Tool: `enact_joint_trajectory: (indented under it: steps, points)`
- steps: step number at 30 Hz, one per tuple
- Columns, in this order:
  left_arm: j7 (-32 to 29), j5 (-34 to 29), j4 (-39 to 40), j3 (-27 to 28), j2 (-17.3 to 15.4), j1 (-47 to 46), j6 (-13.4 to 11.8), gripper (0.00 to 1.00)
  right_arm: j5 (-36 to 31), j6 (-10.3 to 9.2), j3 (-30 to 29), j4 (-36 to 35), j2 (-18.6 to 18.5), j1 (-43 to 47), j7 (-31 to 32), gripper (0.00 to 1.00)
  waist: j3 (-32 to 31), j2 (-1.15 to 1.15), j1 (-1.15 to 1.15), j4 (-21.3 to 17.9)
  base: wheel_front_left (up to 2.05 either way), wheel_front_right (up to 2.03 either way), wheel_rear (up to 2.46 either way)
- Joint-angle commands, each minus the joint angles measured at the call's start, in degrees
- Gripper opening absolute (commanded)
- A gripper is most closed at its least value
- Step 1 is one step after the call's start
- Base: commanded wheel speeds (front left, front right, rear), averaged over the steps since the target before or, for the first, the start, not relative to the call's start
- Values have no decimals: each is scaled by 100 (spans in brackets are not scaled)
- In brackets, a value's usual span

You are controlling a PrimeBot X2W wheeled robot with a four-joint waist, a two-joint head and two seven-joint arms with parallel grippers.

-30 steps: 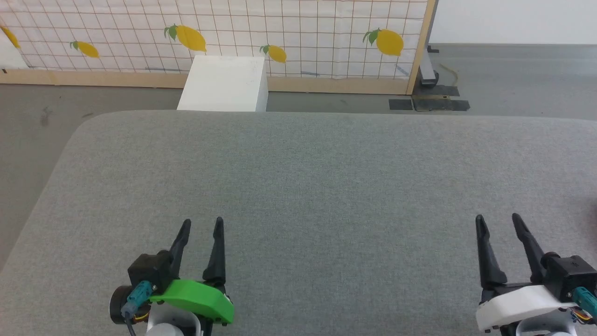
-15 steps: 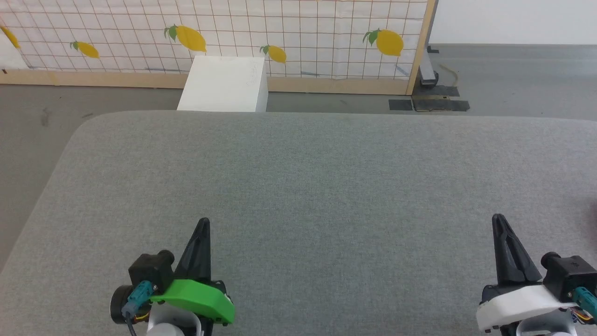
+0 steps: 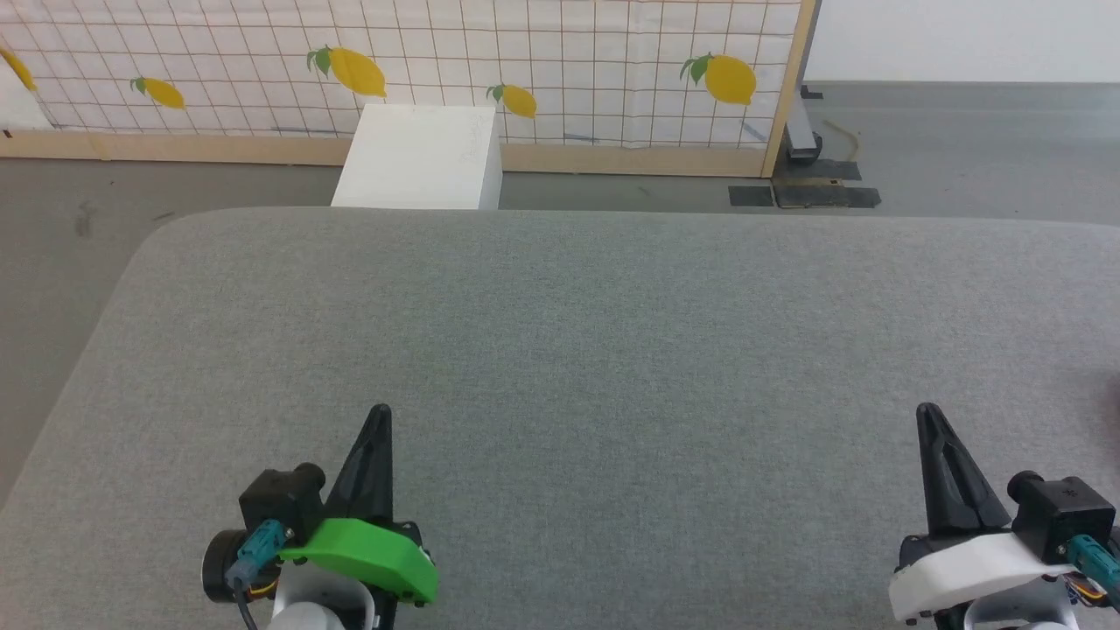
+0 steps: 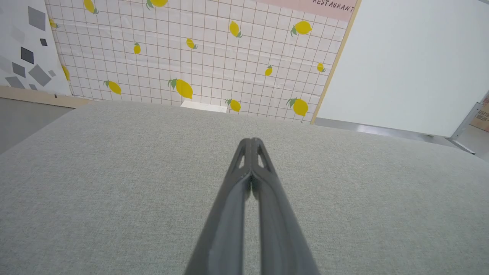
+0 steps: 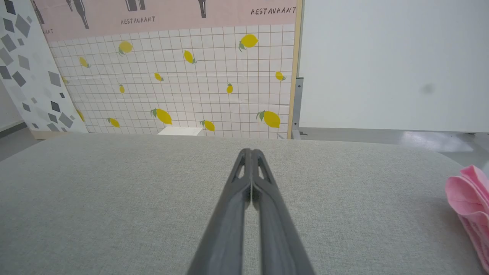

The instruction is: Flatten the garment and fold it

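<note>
While both arms were held well above the grey surface (image 3: 560,350), the left gripper (image 3: 379,413) was closed. Its two dark fingers were pressed together into one sharp point, and it held nothing. The right gripper (image 3: 926,411) was closed in the same way and was empty too. Both pointed toward the far side of the surface, one near the left front corner and one near the right front corner, well apart from each other. The tips did not touch the surface but hung well above it.

The left gripper had a green cover (image 3: 367,560) at its base, and the right one had a white cover (image 3: 971,569).

The garment (image 5: 468,206) showed in the right wrist view. It was a soft pink bunch with a few loose folds, and it lay on the surface off to the right of the right gripper's fingers. It was apart from them and not touching them. The edge of the picture cut part of it off.

Past the far edge of the surface, a white box (image 3: 420,157) stood on the grey floor (image 3: 962,149). Behind the box was a wall panel (image 3: 569,70) with thin squares and yellow lemons on it.
</note>
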State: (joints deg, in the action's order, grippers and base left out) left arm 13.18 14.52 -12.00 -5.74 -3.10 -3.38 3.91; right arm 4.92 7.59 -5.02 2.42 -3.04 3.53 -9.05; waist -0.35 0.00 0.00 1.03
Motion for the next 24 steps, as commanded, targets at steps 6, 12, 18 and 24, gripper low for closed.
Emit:
enact_joint_trajectory:
  steps: [6, 12, 18, 24]
  points:
    - [-94, -178, 106, 60, 4, 56, -62, 0, -66, -2, 48, -36, 3, -58, 72, 0, 2, 0, 0, -6, 0, 0, 0]
    - [-173, -261, 177, 94, 5, 75, -83, 0, -94, -2, 78, -49, 4, -77, 126, 0, 4, 0, 0, -12, 0, 0, 0]
    - [-245, -336, 241, 124, 6, 91, -102, 0, -119, -3, 104, -62, 4, -95, 175, 0, 6, 0, 0, -18, 0, 0, 0]
    - [-315, -408, 303, 153, 7, 107, -121, 0, -143, -3, 130, -73, 5, -111, 222, 0, 8, 0, 0, -24, 0, 0, 0]
